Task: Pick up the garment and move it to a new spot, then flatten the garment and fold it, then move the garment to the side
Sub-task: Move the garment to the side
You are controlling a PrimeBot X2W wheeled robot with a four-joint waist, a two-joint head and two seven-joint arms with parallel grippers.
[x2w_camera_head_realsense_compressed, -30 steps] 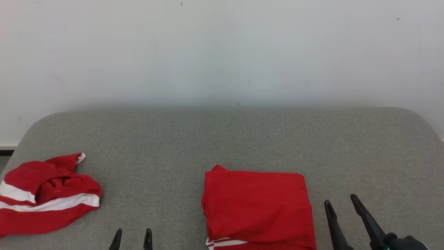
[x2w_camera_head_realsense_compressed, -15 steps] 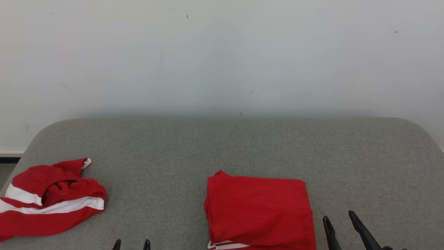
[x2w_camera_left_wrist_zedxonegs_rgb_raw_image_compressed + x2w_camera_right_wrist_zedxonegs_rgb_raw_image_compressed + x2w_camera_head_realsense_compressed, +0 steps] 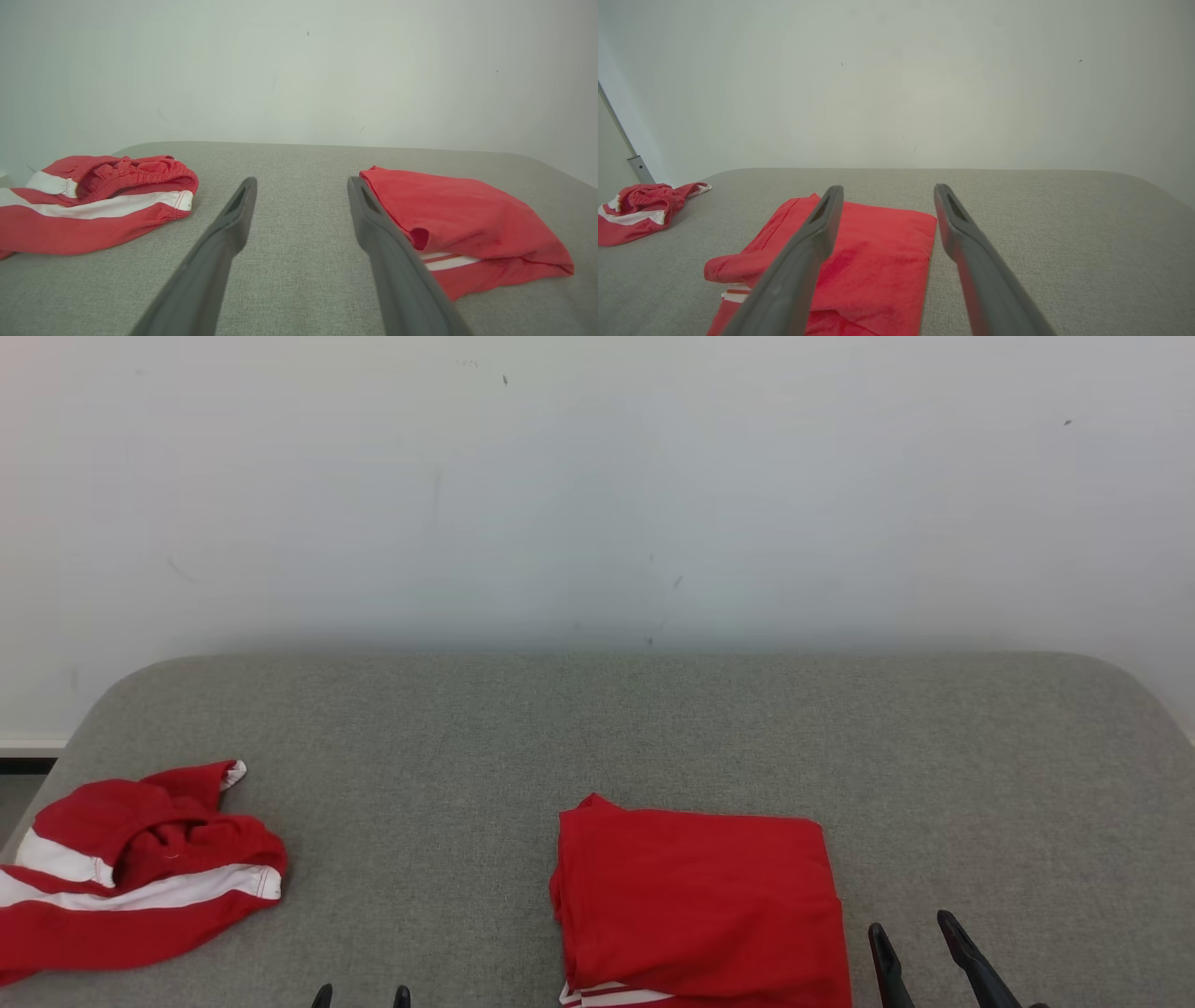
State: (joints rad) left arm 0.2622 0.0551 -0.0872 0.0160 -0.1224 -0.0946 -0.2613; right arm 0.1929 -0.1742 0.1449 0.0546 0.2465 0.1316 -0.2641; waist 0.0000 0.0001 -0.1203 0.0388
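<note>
White wall (image 3: 597, 476) across the top half of the frame, and below it the grey fabric pad (image 3: 653, 728), running edge to edge with rounded far corners.

The garment (image 3: 700, 896) is at lower centre, a red rectangle folded flat, with a white-striped hem peeking out at its near edge. I'd say the folding is done and what's left is moving it to the side.

At lower left is the heap (image 3: 140, 877), red with white bands, crumpled and well apart from the garment.

My right gripper (image 3: 910, 927) is at lower right, just beside the garment's right edge, jaws spread wide and holding nothing. My left gripper (image 3: 361, 997) has only its tips showing at the bottom edge, left of centre. It is spread too, with bare pad between the fingers.

Now the risks. If I pinch only the top layer, the fold peels open as I lift. If I drag it, the woven pad catches the cloth and rumples it. In the right wrist view the near left corner is already bunched into a loose roll, and that goes first.

Nothing lies between my right fingers and the garment. The heap already takes the left side, so sliding that way risks the two reds tangling.
</note>
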